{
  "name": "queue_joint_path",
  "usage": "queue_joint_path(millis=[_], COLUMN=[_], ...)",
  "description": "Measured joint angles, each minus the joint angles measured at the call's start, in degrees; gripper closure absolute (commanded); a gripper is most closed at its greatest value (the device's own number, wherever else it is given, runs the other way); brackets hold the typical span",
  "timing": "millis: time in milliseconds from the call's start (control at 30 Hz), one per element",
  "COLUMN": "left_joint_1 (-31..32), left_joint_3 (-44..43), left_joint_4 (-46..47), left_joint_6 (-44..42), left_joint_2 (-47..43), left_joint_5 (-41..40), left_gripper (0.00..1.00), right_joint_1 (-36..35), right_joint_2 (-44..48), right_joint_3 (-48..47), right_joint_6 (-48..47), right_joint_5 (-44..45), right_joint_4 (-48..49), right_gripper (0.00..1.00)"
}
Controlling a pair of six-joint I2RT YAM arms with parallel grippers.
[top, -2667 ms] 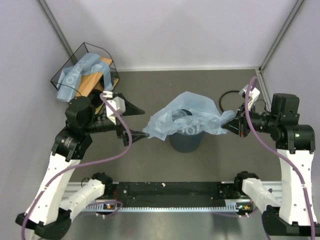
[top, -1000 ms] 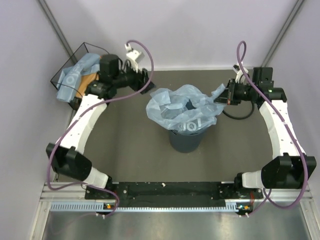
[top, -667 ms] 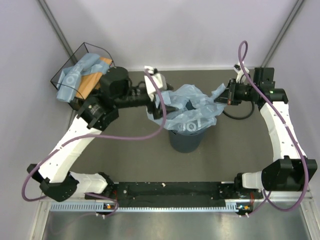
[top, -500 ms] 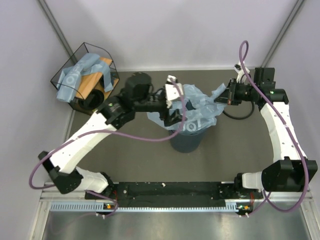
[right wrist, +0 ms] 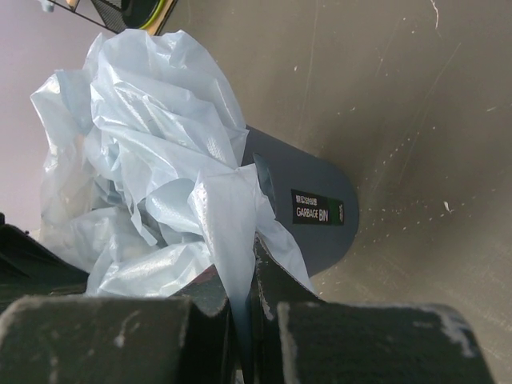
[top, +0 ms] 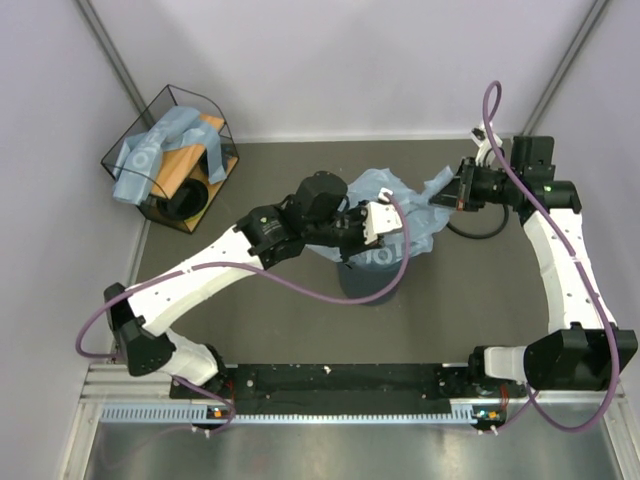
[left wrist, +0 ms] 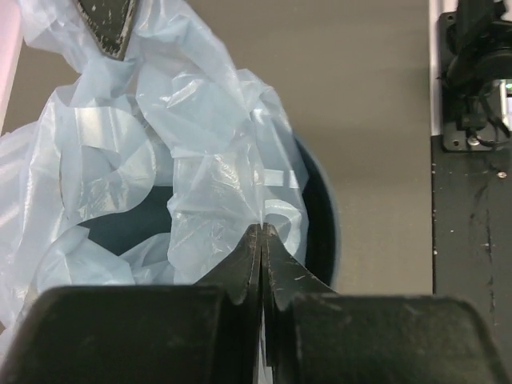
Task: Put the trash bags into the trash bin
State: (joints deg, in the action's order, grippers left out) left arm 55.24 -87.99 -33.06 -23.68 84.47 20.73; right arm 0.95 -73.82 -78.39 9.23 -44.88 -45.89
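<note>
A light-blue trash bag (top: pixel 408 196) lies crumpled over the mouth of the dark blue-grey trash bin (top: pixel 368 284). My left gripper (top: pixel 393 238) hangs above the bin's opening. In the left wrist view this gripper (left wrist: pixel 262 229) is shut on a fold of the bag (left wrist: pixel 200 152), with the bin's rim (left wrist: pixel 326 232) just beyond it. My right gripper (top: pixel 453 196) is shut on the bag's right corner. In its wrist view a cone of film (right wrist: pixel 228 216) runs down between the right gripper's (right wrist: pixel 240 276) jaws, beside the bin (right wrist: pixel 308 210).
A black wire basket (top: pixel 165 150) with a wooden base holds more light-blue bags (top: pixel 150 150) at the back left. A thin black ring (top: pixel 482 228) lies on the table below the right gripper. Grey walls close in on the table's left, back and right.
The left arm swung from beside the basket across to above the bin, and its open jaws closed on the bag. The right gripper kept its hold and moved toward the back.
</note>
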Motion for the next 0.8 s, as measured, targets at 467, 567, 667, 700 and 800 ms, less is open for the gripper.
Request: queue_joint_path(millis=[467,567,667,700,800], left_joint_1=[4.48,4.48,4.48,4.48,4.48], left_joint_3=[18.4,24.57,28.02,28.2,27.58], left_joint_4=[3.39,5.97,8.31,8.63,8.0], left_joint_6=[-0.07,-0.24,-0.24,-0.22,-0.94], left_joint_2=[-11.21,-10.03,-8.61,-8.11,-6.99], left_joint_5=[13.31,12.55,10.91,10.34,9.79], left_gripper=[1.0,1.0,0.99,0.91,0.54], right_joint_1=[-0.07,-0.11,-0.11,-0.11,-0.07], right_joint_2=[1.77,1.75,1.18,0.66,-1.75], right_joint_3=[0.17,1.62,3.43,3.78,3.93], right_joint_6=[-1.18,-2.14,-3.26,-3.58,-4.35], right_joint_5=[0.09,0.61,1.64,1.86,2.27], right_joint_4=[-4.7,-5.2,-6.08,-6.05,-5.97], right_gripper=[1.0,1.0,1.0,1.0,1.0])
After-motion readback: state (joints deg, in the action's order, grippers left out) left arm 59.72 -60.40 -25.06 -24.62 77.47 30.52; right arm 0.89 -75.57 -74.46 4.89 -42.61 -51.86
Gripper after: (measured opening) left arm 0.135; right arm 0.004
